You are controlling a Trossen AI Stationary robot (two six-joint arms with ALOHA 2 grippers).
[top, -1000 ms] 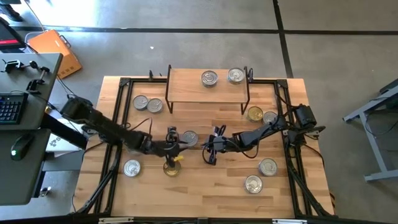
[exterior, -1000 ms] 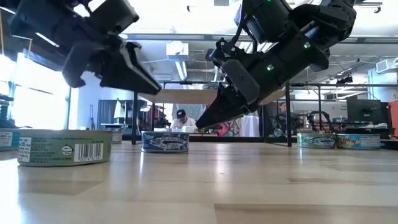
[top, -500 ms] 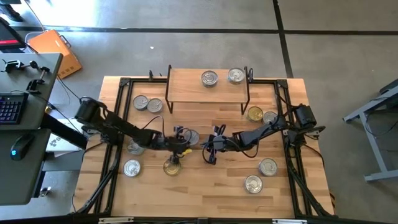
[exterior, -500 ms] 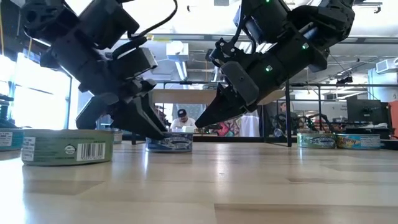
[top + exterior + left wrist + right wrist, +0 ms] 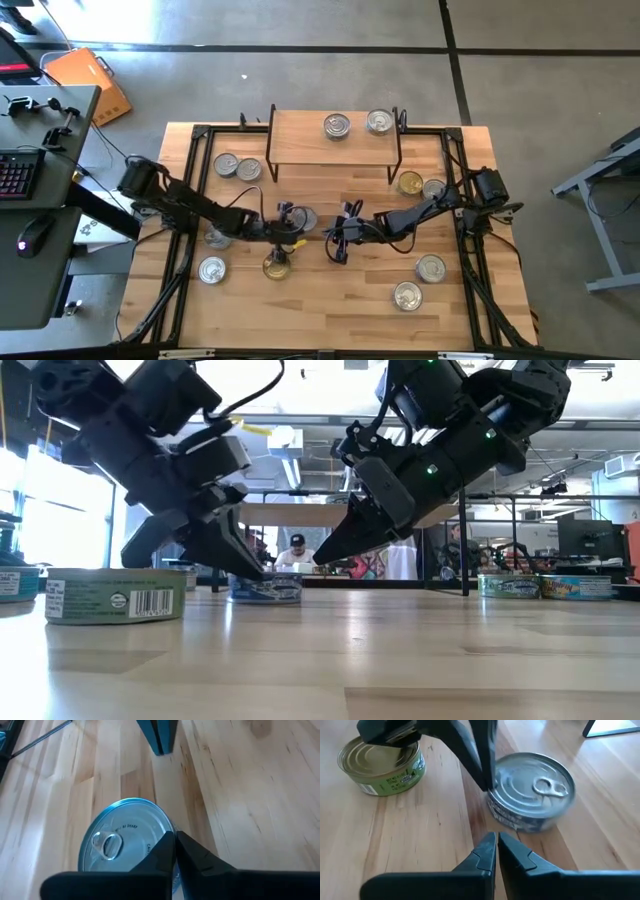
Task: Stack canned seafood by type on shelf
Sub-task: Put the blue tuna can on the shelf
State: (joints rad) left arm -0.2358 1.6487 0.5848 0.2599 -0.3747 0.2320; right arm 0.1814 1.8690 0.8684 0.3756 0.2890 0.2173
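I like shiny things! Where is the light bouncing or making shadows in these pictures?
Low view: bright windows and ceiling lamps leave the left pincer dark against them. Right wrist view: the silver tin lid gleams. Left wrist view: the wooden table looks evenly lit.

The left arm reaches in from the table's nine o'clock side toward the centre, its wrist angled steeply downward, and the left gripper (image 5: 291, 224) has its fingers pressed together with the tips low near the tabletop. The right arm stretches in from three o'clock, and the right gripper (image 5: 337, 243) is likewise closed, tilted down, empty, just beside the left one.
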